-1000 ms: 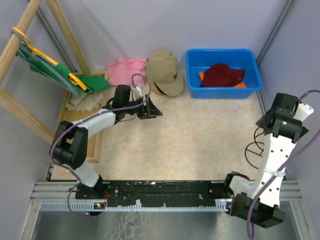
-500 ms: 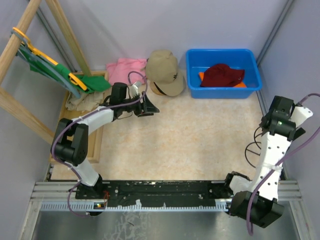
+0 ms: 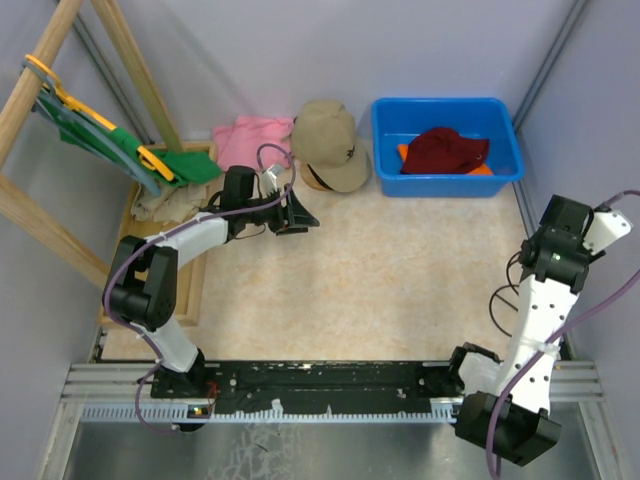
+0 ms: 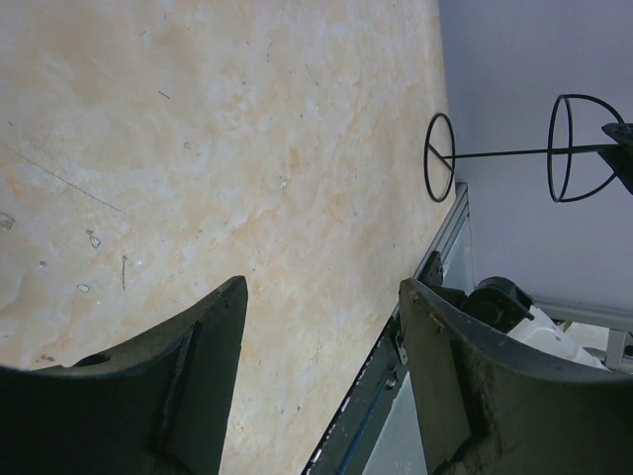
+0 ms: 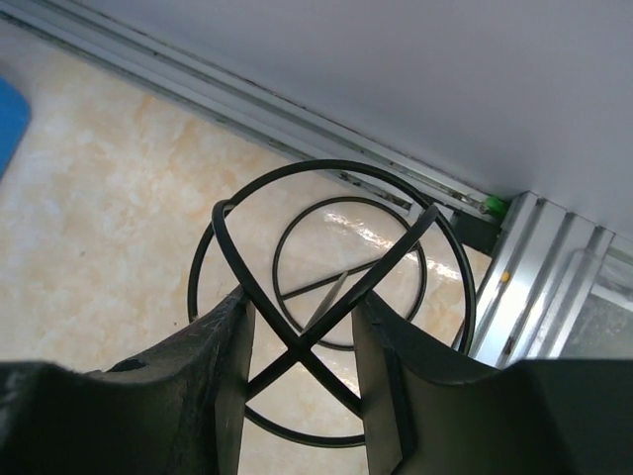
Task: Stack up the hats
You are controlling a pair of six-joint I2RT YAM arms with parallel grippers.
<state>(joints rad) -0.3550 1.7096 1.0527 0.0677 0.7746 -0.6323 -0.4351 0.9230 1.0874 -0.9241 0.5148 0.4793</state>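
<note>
A tan cap (image 3: 330, 140) lies on the table at the back, next to the pink cloth. A dark red hat (image 3: 446, 150) lies in the blue bin (image 3: 508, 150) on top of an orange hat (image 3: 403, 152), of which only the edges show. The black cap is out of view. My left gripper (image 3: 306, 214) is open and empty, just in front of the tan cap; its wrist view shows only bare table between the fingers (image 4: 321, 327). My right gripper (image 3: 545, 262) is closed at the right edge, its fingers (image 5: 300, 297) gripping the top of a black wire stand (image 5: 326, 247).
The wire stand (image 3: 506, 296) stands by the right arm and shows in the left wrist view (image 4: 495, 153). A pink cloth (image 3: 250, 140), a green garment on a yellow hanger (image 3: 125, 148), a wooden rack (image 3: 45, 210) and a beige cloth (image 3: 170, 205) crowd the back left.
My right wrist has turned a little, over the wire stand. My left gripper has shifted slightly, then held still. The hats have not moved.
</note>
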